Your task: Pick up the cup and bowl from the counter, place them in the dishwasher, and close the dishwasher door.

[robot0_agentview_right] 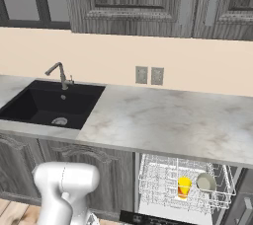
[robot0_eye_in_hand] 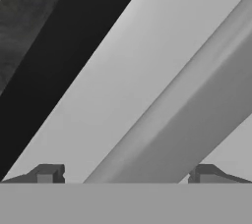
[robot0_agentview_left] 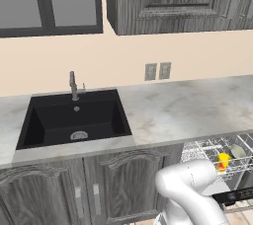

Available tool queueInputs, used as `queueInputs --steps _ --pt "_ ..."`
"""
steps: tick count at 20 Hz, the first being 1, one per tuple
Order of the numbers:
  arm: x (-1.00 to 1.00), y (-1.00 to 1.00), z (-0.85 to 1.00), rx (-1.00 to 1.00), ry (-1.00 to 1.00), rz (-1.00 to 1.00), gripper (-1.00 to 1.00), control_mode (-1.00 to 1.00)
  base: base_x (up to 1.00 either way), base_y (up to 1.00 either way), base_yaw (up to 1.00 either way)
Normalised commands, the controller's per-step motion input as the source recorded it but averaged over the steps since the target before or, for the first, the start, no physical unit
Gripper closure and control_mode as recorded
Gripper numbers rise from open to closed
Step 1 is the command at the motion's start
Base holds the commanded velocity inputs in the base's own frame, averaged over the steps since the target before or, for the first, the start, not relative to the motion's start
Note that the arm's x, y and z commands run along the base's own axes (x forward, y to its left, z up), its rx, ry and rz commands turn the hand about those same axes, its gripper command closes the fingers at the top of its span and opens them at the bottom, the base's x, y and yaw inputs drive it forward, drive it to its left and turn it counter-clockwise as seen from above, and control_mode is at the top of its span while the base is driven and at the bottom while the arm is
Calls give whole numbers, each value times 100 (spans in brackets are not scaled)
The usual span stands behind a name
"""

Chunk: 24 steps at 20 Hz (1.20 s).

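Resting inside the dishwasher [robot0_agentview_right: 148, 169] rack, the cup [robot0_agentview_right: 184, 186] and the bowl [robot0_agentview_right: 205, 182] sit side by side, so only closing remains. The gripper [robot0_eye_in_hand: 125, 176] has its fingers spread either side of the dishwasher door's [robot0_eye_in_hand: 123, 85] handle bar [robot0_eye_in_hand: 197, 110], probably to push it shut.

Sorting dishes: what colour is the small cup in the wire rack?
Bright yellow cup, clearest in the right base view.

Yellow cup [robot0_agentview_right: 184, 186] and grey-olive bowl [robot0_agentview_right: 205, 182] — side by side in dishwasher [robot0_agentview_right: 184, 182] rack
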Motion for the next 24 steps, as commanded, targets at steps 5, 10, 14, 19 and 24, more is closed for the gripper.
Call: queueInputs --steps 5,10,14,19,24 --pt "100 0 -9 0 -2 -2 -100 -100 0 0 0" --pt "100 0 -9 0 -2 -1 -100 -100 0 0 0" --pt "100 0 -11 0 -1 0 -100 -100 0 0 0" --pt "100 0 -6 0 -1 0 -100 -100 0 0 0" --pt "100 0 -8 0 -1 0 -100 -100 0 0 0"
